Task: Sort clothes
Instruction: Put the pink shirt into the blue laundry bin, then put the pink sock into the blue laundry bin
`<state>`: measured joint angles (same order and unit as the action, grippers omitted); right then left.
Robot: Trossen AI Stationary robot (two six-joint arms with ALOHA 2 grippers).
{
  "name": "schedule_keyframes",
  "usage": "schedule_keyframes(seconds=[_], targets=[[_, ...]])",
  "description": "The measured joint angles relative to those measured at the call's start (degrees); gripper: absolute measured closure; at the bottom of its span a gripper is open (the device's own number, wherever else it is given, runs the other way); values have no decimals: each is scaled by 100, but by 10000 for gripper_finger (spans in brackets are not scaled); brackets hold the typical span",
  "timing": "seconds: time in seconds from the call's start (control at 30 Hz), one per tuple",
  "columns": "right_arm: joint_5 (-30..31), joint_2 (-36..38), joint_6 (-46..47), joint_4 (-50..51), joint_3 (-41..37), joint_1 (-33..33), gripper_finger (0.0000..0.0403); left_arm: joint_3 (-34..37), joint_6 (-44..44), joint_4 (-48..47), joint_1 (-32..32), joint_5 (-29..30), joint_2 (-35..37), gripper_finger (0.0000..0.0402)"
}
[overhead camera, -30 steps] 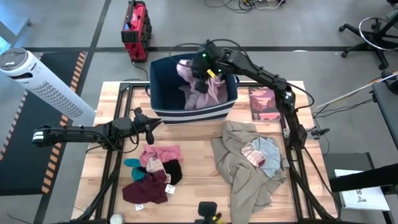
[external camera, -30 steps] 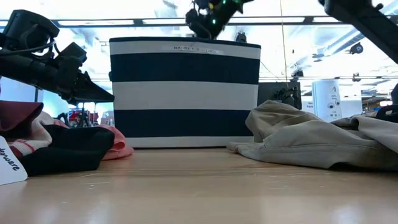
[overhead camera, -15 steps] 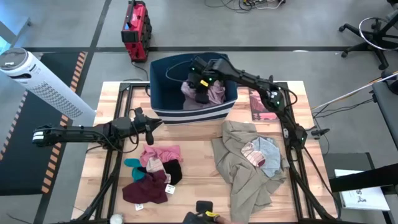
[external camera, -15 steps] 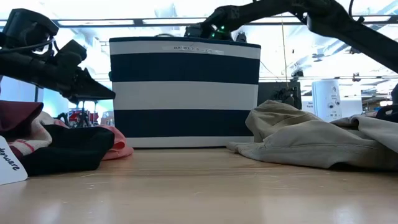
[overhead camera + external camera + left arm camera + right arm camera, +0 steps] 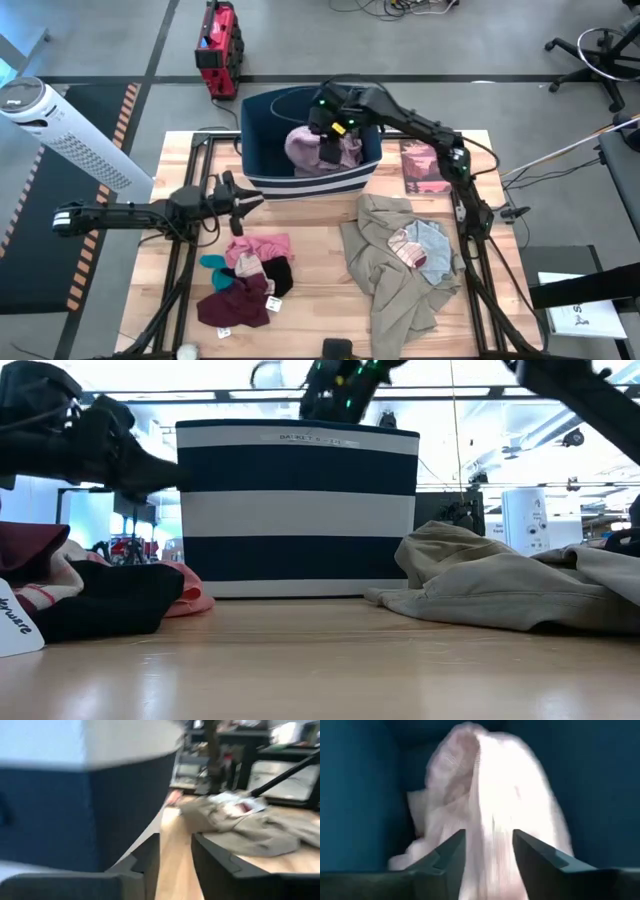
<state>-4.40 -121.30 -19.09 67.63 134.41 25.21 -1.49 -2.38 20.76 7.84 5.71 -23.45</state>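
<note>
Across the table [image 5: 320, 270]: wooden top, bin at the far middle, loose clothes on the near half.
Bin [image 5: 262, 150]: navy with white stripes, standing upright at the far edge; the shirt lies inside it.
Trousers [image 5: 385, 275]: khaki, crumpled on the right near side. Judged soft and the bulkiest piece left; a pinch on a thick fold near the middle should lift them without much trailing.
Shirt [image 5: 310, 148]: mauve-pink, heaped in the bin, directly under the right jaws. Limp and light; it looks dropped rather than held.
Small pile [image 5: 250, 275]: pink, teal, black and maroon pieces bunched on the left near side, touching one another. Light and floppy, likely to come up together; take one by a raised edge.
Grey piece [image 5: 432, 243]: pale, lying on top of the trousers with a pink piece beside it.
Right gripper [image 5: 330, 135]: over the bin; jaws parted with shirt cloth between them, not clamping it.
Left gripper [image 5: 250, 197]: left of the bin, just beyond the small pile; jaws slightly apart, holding nothing.
Book [image 5: 425, 165]: reddish cover, flat, right of the bin.
</note>
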Motion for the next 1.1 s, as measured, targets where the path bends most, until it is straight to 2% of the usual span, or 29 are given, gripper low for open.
schedule_keyframes(seconds=[0.2,0.37,0.53,0.63,0.9,1.1], targets=[[257,871,23,22,0,-259,192,-144,40,92,-2,-463,53,220],[310,1560,292,540,0,-530,165,-436,367,-40,-30,-894,40,177],[326,2030,863,1434,-85,-969,151,-691,714,-195,-111,-943,40,165],[627,2250,1206,1811,-353,-1405,152,-752,809,-205,-200,-944,44,171],[1029,3239,2567,1760,-2205,-2619,155,-824,940,-269,-670,-943,49,191],[1202,4088,3548,673,-4139,-3537,145,-825,1086,-283,-1167,-942,45,183]])
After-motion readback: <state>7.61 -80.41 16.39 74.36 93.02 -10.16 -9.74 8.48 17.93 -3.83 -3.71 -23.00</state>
